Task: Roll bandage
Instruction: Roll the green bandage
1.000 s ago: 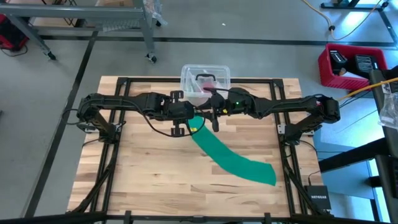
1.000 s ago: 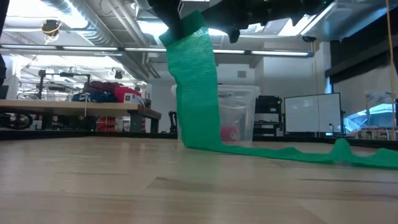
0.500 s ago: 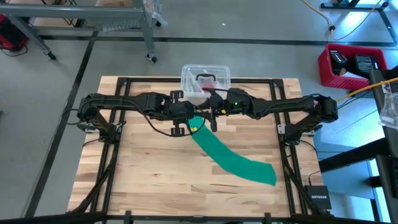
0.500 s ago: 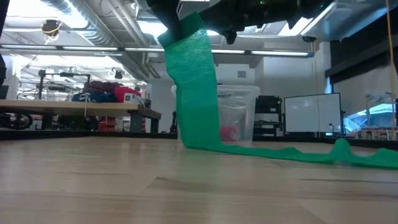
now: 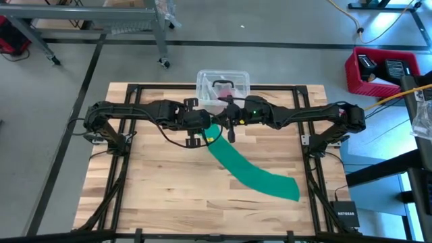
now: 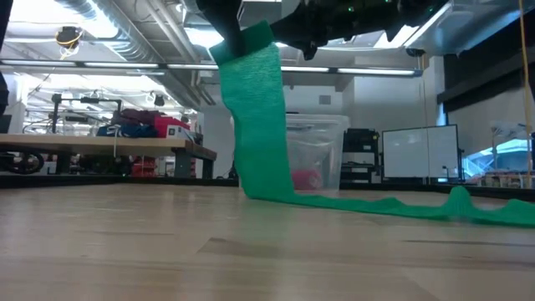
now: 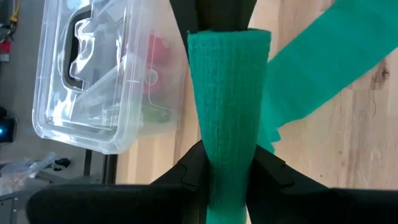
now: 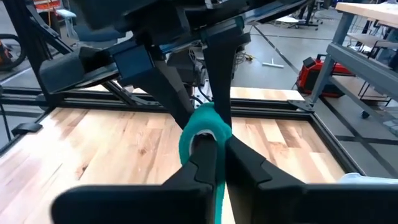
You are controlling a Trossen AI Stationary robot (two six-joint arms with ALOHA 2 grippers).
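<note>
Above the middle of the pale plank worktop (image 5: 155,196), one bandage (image 5: 253,172), a thin, ribbed teal strip, hangs from two grippers and trails flat toward the right front. Left gripper (image 7: 229,165) has its fingers pinched on the strip's raised end. Right gripper (image 8: 219,152) has now closed its fingers through the small green loop; a second ago they stood wider. One clear plastic tub (image 5: 223,84) sits behind.
</note>
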